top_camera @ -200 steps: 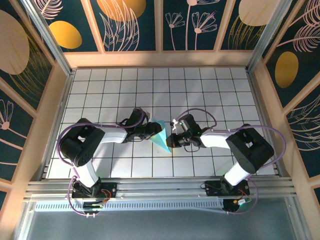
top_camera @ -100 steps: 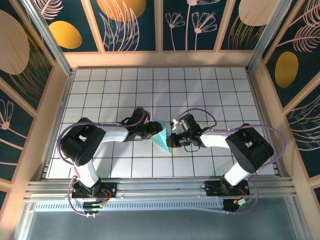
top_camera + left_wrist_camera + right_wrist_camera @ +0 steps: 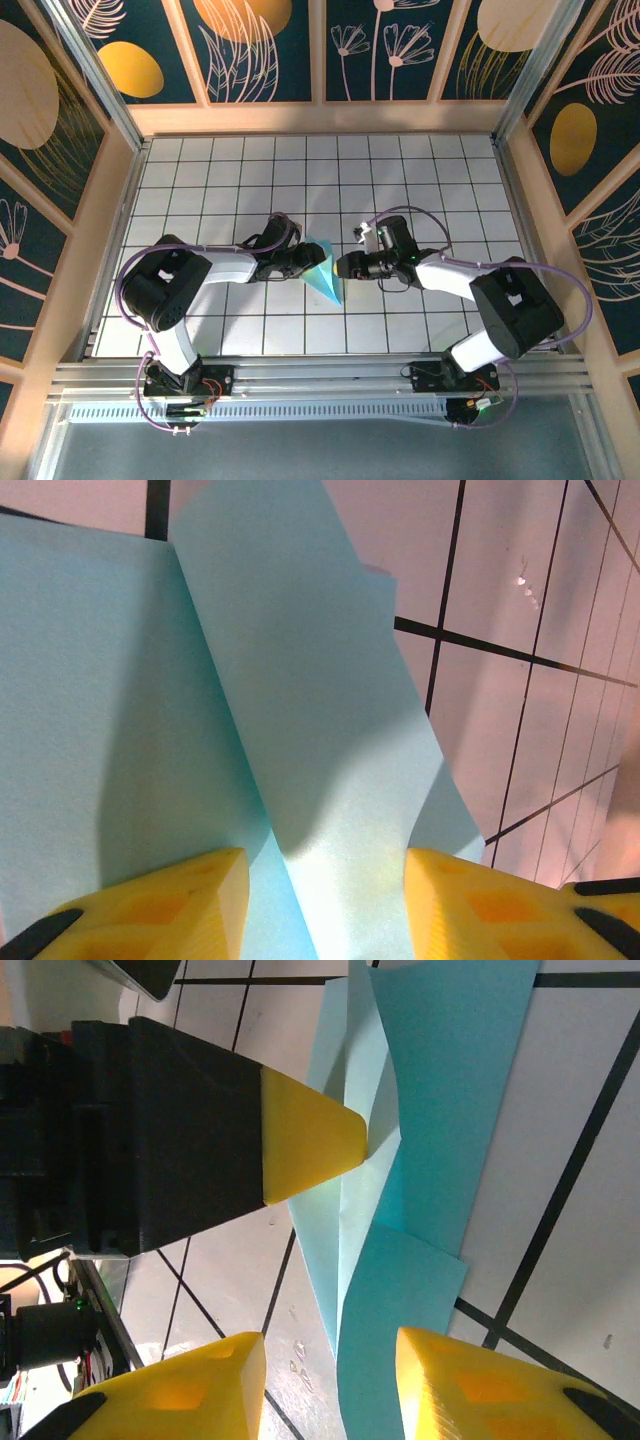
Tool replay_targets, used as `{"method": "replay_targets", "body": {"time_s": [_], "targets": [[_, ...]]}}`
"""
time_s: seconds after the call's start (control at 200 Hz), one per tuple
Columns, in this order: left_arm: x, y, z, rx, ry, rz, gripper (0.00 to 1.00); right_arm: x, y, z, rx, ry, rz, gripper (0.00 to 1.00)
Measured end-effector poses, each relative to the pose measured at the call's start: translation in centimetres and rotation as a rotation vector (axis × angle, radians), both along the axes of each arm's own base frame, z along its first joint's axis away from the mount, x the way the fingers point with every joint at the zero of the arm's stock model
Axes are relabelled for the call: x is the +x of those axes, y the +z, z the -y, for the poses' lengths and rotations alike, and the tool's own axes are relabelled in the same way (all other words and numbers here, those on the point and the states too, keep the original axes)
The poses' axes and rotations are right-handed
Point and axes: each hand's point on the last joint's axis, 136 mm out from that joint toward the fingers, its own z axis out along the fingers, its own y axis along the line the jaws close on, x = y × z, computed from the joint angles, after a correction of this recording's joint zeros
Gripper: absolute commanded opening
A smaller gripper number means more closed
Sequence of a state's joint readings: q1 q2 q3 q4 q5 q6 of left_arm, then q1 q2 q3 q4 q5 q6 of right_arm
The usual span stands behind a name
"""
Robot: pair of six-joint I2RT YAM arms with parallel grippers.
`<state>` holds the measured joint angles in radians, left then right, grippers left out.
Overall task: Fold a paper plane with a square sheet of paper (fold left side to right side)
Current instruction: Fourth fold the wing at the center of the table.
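Note:
The square sheet of paper is a creased light-cyan shape with its point toward the near edge, lying mid-table between both grippers. My left gripper rests on its left side. In the left wrist view its yellow fingers stand apart, straddling a raised fold of the paper without pinching it. My right gripper sits just right of the paper, open. In the right wrist view its jaws gape around the edge of a loose flap of the paper, and the left gripper's fingertip presses the crease.
The white gridded tabletop is fenced by wooden walls at the back and sides. An aluminium rail carrying both arm bases runs along the near edge. The right arm's cable loops above its wrist.
The right gripper has opened and let go of the paper, then drawn back to the right. The left gripper and the paper have stayed where they were.

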<state>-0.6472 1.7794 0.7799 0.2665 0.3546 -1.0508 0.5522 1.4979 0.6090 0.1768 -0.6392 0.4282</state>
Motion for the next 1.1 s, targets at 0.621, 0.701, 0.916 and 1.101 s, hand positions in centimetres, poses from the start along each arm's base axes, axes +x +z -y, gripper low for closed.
{"method": "replay_targets", "body": {"time_s": [0.621,0.701,0.916,1.101], "targets": [[0.0,0.0,0.0,0.0,0.0,0.0,0.45,0.5,-2.8,-1.2,0.031,0.006,-0.076,0.24],[0.0,0.0,0.0,0.0,0.0,0.0,0.45,0.5,-2.9,-1.2,0.03,0.005,-0.079,0.22],[0.0,0.0,0.0,0.0,0.0,0.0,0.45,0.6,-2.9,-1.3,0.03,0.007,-0.081,0.23],[0.0,0.0,0.0,0.0,0.0,0.0,0.45,0.8,-2.6,-1.7,0.041,0.014,-0.075,0.13]]}}
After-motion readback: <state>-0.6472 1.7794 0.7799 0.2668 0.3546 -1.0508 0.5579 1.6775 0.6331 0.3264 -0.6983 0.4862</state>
